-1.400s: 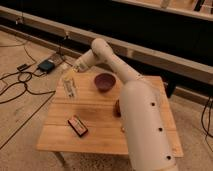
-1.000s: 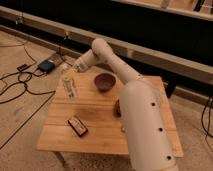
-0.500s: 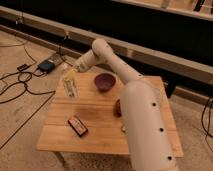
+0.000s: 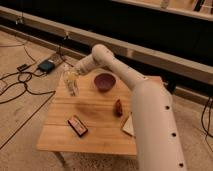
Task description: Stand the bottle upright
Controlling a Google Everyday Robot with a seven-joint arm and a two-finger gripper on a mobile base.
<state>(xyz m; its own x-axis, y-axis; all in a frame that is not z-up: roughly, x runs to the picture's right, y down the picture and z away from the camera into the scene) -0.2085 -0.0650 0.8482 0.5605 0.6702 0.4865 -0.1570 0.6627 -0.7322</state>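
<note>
Clear plastic with a pale label, the bottle (image 4: 73,86) is at about 10 o'clock on the wooden bench (image 4: 95,107), close to the far left edge. It looks upright or nearly upright, but I cannot tell if its base rests fully on the wood or is a little above it. The hand (image 4: 70,74) is at the top of the bottle, at the end of the white arm (image 4: 107,57), which reaches in from 5 o'clock. I cannot tell whether the hand is clamped on the bottle or loose.

I judge that the task is near its end and that the risk is in the release. If the hand lets go while the bottle leans or is not down on the wood, the bottle may tip. It looks light and narrow, so a small push is enough. If the hand pulls away sideways, it may drag the neck and knock the bottle over. The bench edge is near toward 9 o'clock, so the bottle could roll to the floor. The dark red bowl (image 4: 105,81) at 12 o'clock is near the arm. The red-and-black box (image 4: 77,125) at 7 o'clock and the small brown object (image 4: 118,107) at 3 o'clock are well apart from the bottle.
</note>
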